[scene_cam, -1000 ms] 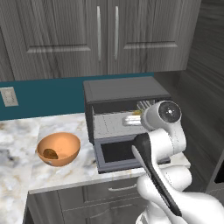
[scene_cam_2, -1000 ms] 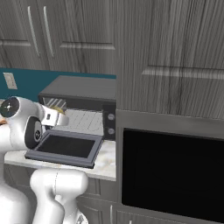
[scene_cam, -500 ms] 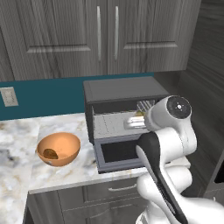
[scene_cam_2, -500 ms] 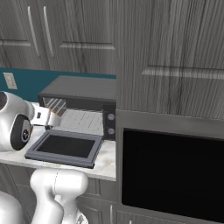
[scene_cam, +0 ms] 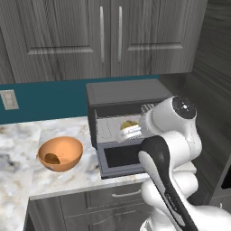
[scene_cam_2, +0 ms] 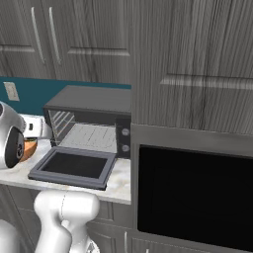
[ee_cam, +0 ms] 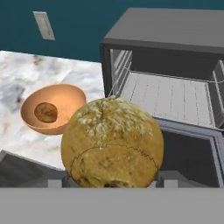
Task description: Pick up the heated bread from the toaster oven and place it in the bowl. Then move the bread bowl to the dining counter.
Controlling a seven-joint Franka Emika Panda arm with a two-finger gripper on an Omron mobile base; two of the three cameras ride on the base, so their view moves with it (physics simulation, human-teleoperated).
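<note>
Grey cabinets hang over a marble worktop [scene_cam: 27,135], and on it the toaster oven [scene_cam: 124,97] stands open, its door [scene_cam: 119,158] dropped flat. The bowl [scene_cam: 60,153] sits left of the oven with bare marble between; the heated bread [scene_cam: 129,125] hangs before the oven mouth.

From the right base, the oven's rack [scene_cam_2: 94,136] lies bare.

At the hand, the gripper [ee_cam: 113,181] looks clamped on the bread; a loose grip could drop it onto the door, or the brown lump [ee_cam: 46,112] in the bowl could crowd its landing

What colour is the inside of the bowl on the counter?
Orange-tan, smooth and plain. The bowl shows best in the hand view, where a darker brown lump lies inside it.
</note>
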